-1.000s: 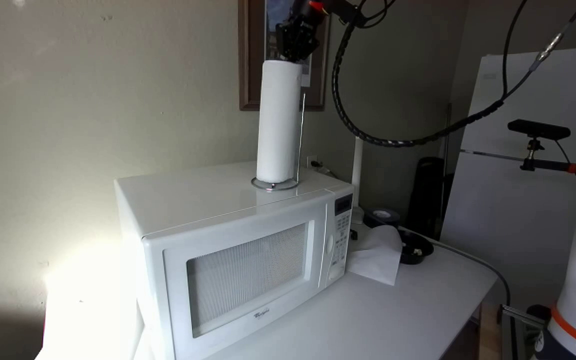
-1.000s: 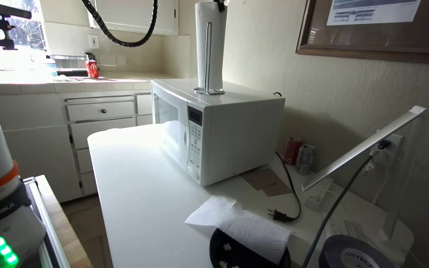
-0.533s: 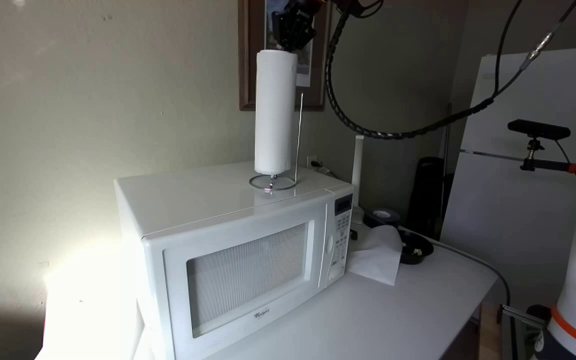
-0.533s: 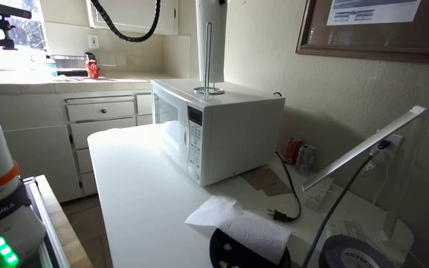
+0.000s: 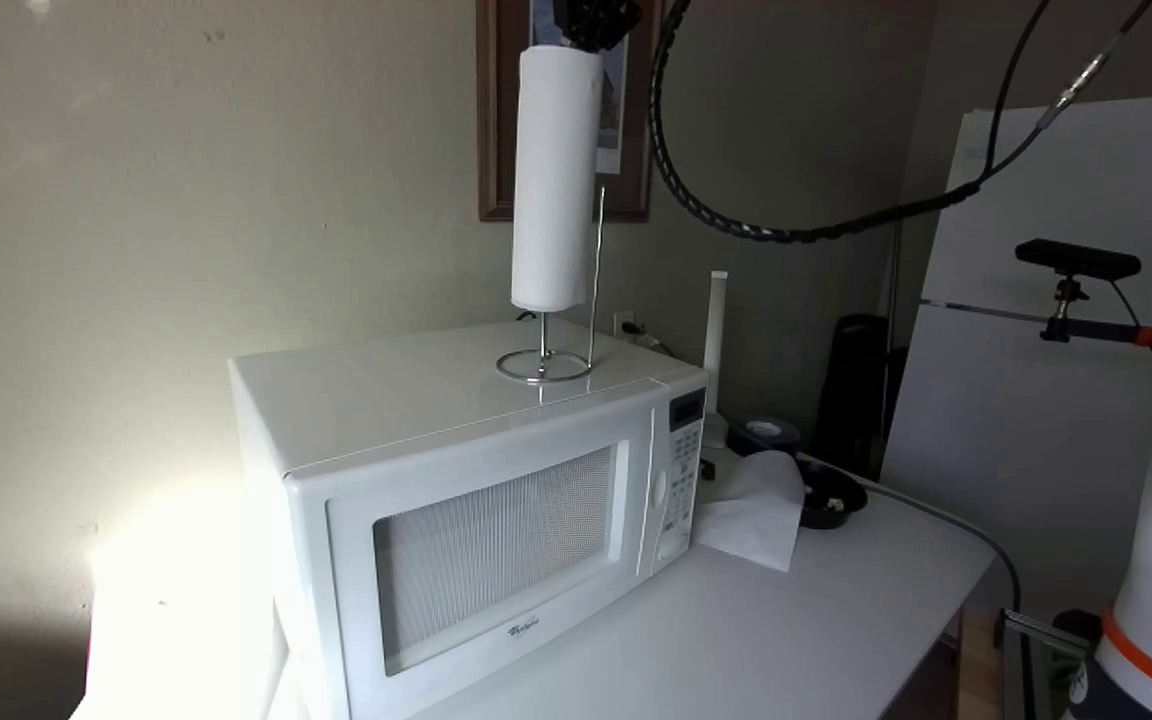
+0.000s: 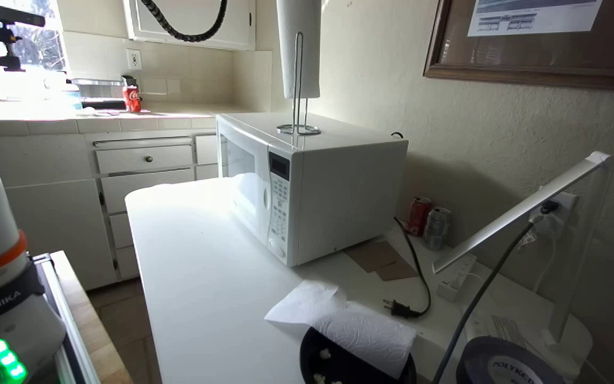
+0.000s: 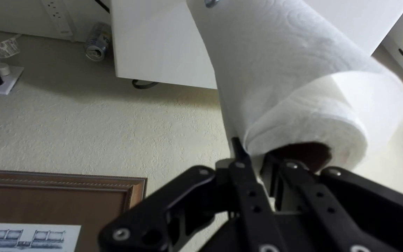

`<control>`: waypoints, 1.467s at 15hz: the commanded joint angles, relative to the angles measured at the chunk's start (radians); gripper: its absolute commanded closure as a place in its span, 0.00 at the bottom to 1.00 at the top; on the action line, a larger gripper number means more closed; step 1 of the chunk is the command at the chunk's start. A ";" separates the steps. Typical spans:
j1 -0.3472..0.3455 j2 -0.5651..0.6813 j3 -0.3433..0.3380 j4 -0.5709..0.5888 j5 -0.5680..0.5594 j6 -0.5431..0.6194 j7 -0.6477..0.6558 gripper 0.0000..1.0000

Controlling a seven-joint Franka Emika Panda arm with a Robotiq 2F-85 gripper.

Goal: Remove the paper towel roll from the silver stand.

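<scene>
The paper towel roll [image 5: 556, 180] hangs nearly upright above the microwave; it also shows in an exterior view [image 6: 309, 64] and the wrist view [image 7: 282, 52]. Its lower end is well above the ring base of the silver stand [image 5: 544, 380]. The stand's centre post shows below the roll; the rest is hidden inside it. The stand's looped side upright [image 6: 296, 74] stands beside the roll. My gripper [image 5: 576, 42] is at the roll's top edge. In the wrist view my gripper [image 7: 253, 150] is shut on the roll's wall, one finger outside, the other in the core.
The white microwave [image 5: 476, 430] carries the stand. A framed picture [image 7: 58, 196] hangs on the wall close behind. A crumpled white sheet [image 6: 349, 325] lies over a black bowl [image 6: 339, 362]. A white lamp [image 6: 520, 213] and two cans [image 6: 437, 228] stand near the wall.
My gripper has risen, lifting the roll from the stand's base up along the post. The gap under the roll has grown. The stand stays on the microwave, its base shifted only slightly.
</scene>
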 commanded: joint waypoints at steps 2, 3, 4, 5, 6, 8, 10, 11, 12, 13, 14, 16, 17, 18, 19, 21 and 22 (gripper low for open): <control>0.007 -0.028 0.016 0.032 -0.041 -0.044 0.019 0.96; 0.007 -0.032 0.020 0.038 -0.048 -0.048 0.021 0.96; 0.007 -0.040 0.023 0.041 -0.052 -0.054 0.020 0.96; 0.007 -0.047 0.026 0.045 -0.054 -0.062 0.020 0.96; 0.006 -0.054 0.028 0.048 -0.057 -0.066 0.021 0.96; 0.006 -0.065 0.031 0.059 -0.056 -0.078 0.020 0.96; 0.005 -0.078 0.032 0.068 -0.051 -0.093 0.017 0.96; 0.004 -0.090 0.033 0.067 -0.052 -0.096 0.015 0.96; 0.003 -0.100 0.032 0.063 -0.053 -0.093 0.013 0.96; 0.003 -0.108 0.033 0.064 -0.055 -0.091 0.012 0.96; 0.001 -0.112 0.032 0.064 -0.057 -0.086 0.015 0.96; -0.003 -0.116 0.031 0.068 -0.065 -0.081 0.019 0.96; -0.005 -0.117 0.030 0.069 -0.068 -0.077 0.022 0.96; -0.006 -0.120 0.029 0.070 -0.064 -0.075 0.019 0.96; -0.007 -0.123 0.029 0.072 -0.060 -0.073 0.017 0.96; -0.006 -0.132 0.029 0.075 -0.060 -0.071 0.013 0.96; -0.005 -0.138 0.030 0.077 -0.063 -0.074 0.010 0.96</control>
